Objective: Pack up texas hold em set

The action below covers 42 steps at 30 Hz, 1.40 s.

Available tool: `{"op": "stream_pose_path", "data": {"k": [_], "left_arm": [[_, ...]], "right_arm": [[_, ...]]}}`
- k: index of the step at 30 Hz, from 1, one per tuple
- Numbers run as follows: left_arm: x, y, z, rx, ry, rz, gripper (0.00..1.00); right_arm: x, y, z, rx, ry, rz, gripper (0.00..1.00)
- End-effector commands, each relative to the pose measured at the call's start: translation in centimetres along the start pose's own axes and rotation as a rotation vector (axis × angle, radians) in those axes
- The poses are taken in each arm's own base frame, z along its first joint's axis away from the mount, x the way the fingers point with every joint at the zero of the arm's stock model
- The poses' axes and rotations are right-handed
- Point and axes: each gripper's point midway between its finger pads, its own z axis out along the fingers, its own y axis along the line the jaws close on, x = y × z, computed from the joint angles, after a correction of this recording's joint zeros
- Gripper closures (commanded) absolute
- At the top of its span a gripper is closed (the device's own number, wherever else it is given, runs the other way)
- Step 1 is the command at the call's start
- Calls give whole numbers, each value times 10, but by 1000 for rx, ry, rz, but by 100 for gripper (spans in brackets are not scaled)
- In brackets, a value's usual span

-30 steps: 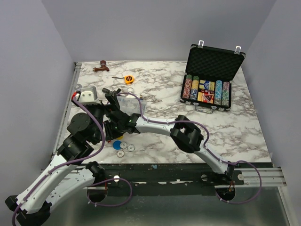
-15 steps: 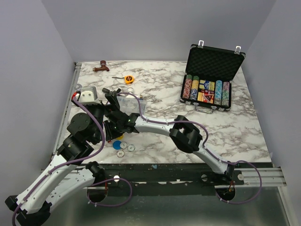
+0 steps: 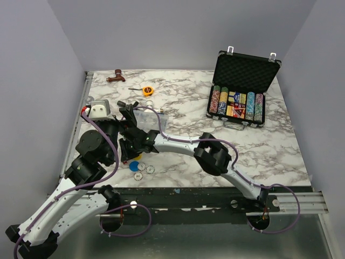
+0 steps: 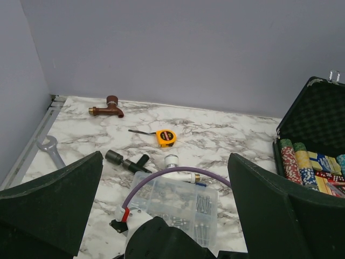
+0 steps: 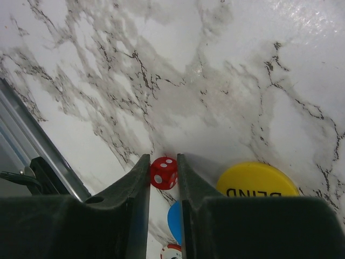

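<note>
Chips [image 3: 215, 101] stand in coloured rows inside the black case [image 3: 245, 73], which sits open on the marble table [image 3: 178, 102] towards its far right corner, lid upright. Well to the left of the case and nearer the front edge, the right gripper [image 5: 163, 161] is down at the tabletop with its fingers drawn close on either side of a red die [image 5: 163, 174]. The die fills the narrow gap and appears to touch both fingers, so it looks pinched, though the contact is hard to be sure of from this angle. In that same spot left of the case, a yellow disc [image 5: 256, 179] lies just beside the die, a blue disc [image 5: 173, 220] is near it, and three white discs [image 3: 144, 172] lie closer to the front edge. The left gripper [image 4: 164, 156], also well left of the case, hangs above the table with its fingers spread wide and nothing between them. A clear box [image 4: 175, 202] lies below it and a yellow tape measure [image 4: 166, 137] farther back.
</note>
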Motion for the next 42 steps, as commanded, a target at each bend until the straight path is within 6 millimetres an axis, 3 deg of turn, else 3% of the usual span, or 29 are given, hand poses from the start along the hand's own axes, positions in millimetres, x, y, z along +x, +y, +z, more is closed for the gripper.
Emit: {"op": "stream_pose_path", "data": {"k": [1, 5, 11, 14, 19, 29, 37, 42], "left_arm": [[-9, -4, -2, 24, -16, -22, 1], [-6, -6, 0, 24, -8, -15, 1], [-4, -7, 1, 27, -1, -10, 1], [-3, -8, 1, 29, 2, -9, 1], [-3, -8, 1, 31, 1, -10, 1], [-7, -7, -1, 32, -8, -20, 1], [-7, -7, -1, 33, -10, -23, 1], [-6, -7, 0, 32, -6, -17, 1]], "right_arm": [[23, -19, 7, 82, 28, -12, 85], [15, -27, 3, 109, -2, -15, 85], [21, -24, 2, 82, 24, -44, 59], [26, -21, 3, 69, 44, -49, 55], [35, -16, 1, 111, 63, -83, 55], [40, -34, 2, 249, 71, -73, 56], [39, -30, 10, 235, 82, -86, 61], [39, -29, 13, 231, 87, -91, 69]]}}
